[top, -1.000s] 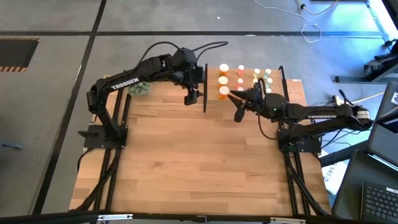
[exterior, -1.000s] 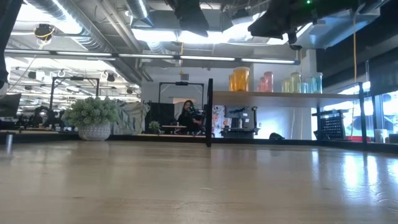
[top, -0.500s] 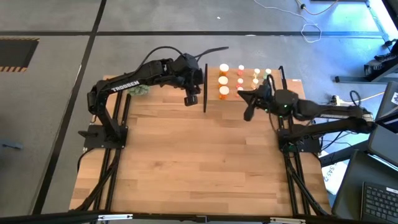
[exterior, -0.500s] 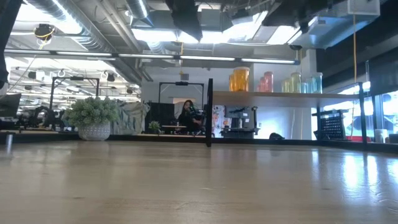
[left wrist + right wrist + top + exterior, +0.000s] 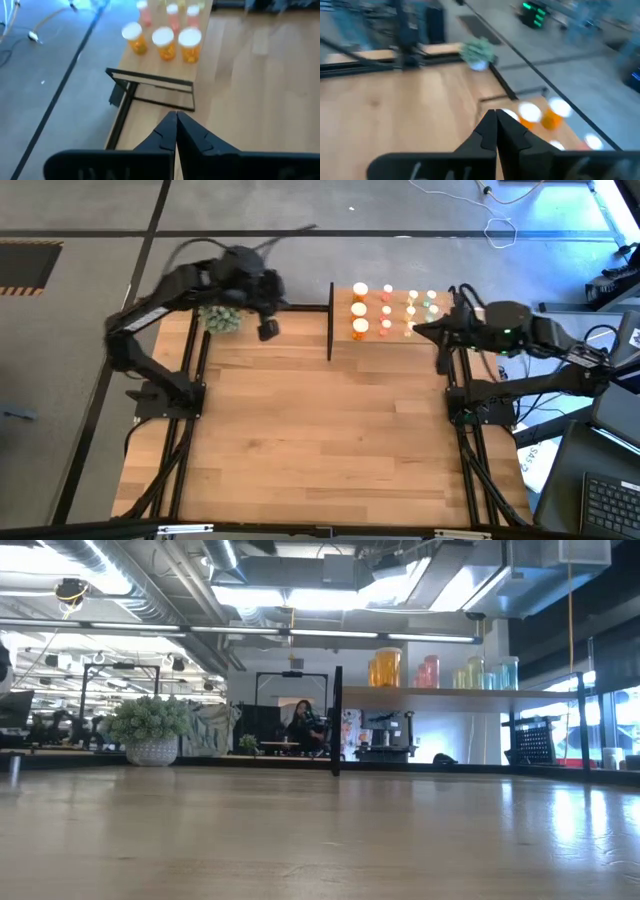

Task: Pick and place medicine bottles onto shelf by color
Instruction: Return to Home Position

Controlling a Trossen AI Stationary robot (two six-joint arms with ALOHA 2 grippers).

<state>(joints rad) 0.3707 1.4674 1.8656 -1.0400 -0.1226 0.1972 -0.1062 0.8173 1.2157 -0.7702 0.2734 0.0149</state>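
The medicine bottles stand upright on the shelf (image 5: 343, 308) at the table's far edge, in rows by colour: orange (image 5: 360, 311), pink-red (image 5: 386, 310), yellowish (image 5: 411, 306) and green (image 5: 430, 304). The low view shows them on the shelf's raised board (image 5: 450, 695), the orange ones (image 5: 385, 668) at its left. My left gripper (image 5: 267, 330) hangs shut and empty left of the shelf, its shut fingers (image 5: 176, 120) pointing at the orange bottles (image 5: 165, 42). My right gripper (image 5: 420, 330) is shut and empty at the shelf's right end; its wrist view shows its fingers (image 5: 495, 116) closed.
A green plant ball in a white pot (image 5: 220, 318) stands at the far left of the table, under my left arm. Black shelf posts (image 5: 330, 320) rise at the shelf's ends. The wooden tabletop (image 5: 320, 440) lies bare on the near side. A person (image 5: 303, 725) sits far behind.
Both grippers have shut and drawn back from the shelf while rising. The left one has gone toward the table's left edge, over the plant. The right one has gone toward the right edge, tipping up nearer to level. The bottles have stayed on the shelf.
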